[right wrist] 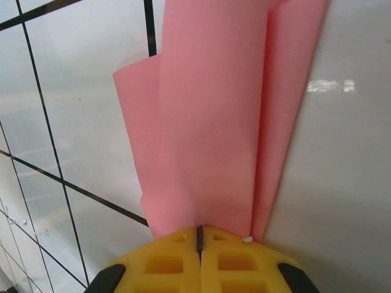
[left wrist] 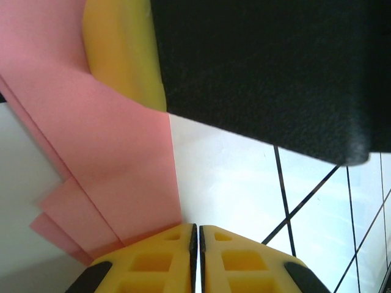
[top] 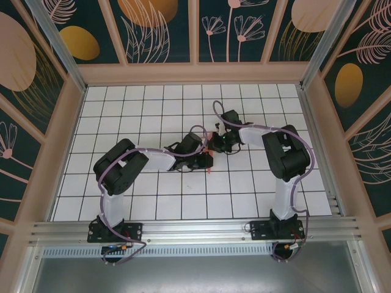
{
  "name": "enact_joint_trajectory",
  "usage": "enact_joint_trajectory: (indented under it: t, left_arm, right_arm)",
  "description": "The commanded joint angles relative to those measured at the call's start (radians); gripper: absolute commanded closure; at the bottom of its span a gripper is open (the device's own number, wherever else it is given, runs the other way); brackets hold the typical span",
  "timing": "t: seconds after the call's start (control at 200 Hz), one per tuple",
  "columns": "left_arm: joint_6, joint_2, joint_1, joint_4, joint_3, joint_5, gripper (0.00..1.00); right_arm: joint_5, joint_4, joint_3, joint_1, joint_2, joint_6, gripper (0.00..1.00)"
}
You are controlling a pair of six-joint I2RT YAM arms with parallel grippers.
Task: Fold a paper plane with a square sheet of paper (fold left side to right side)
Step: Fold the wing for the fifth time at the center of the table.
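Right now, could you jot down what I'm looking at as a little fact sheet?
Surface: white tiled table
Object: pink paper, folded into overlapping layers
Right gripper: shut, pinching the paper's end
Left gripper: shut beside the paper's edge; grip on it unclear
Arms: meeting over the table's middle

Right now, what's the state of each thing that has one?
paper: folded into overlapping layers, one end pinched.
right fingers: shut on the paper.
left fingers: shut, tips at the paper's edge; can't tell whether they grip it.
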State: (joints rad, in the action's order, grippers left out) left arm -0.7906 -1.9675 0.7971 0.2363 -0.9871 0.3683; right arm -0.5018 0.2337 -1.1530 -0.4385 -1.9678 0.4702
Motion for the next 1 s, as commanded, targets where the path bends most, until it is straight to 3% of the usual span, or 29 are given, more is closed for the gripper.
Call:
enact_joint_trajectory:
  t: [0.0, 0.545, 0.996]
  left_arm:
    - [-0.003, -0.090, 0.029, -0.156, 0.054, 0.003, 0.85]
    - [-0.005, -0.095, 0.029, -0.153, 0.053, 0.004, 0.85]
    - [-0.007, -0.096, 0.029, -0.146, 0.055, 0.008, 0.86]
  right_arm:
    - [0.178, -0.080, -0.055, 0.049, -0.084, -0.043, 0.93]
    - [0.150, -0.059, -0.183, 0.113, -0.161, -0.087, 0.92]
    - [0.220, 0.006, -0.309, 0.146, -0.241, -0.150, 0.92]
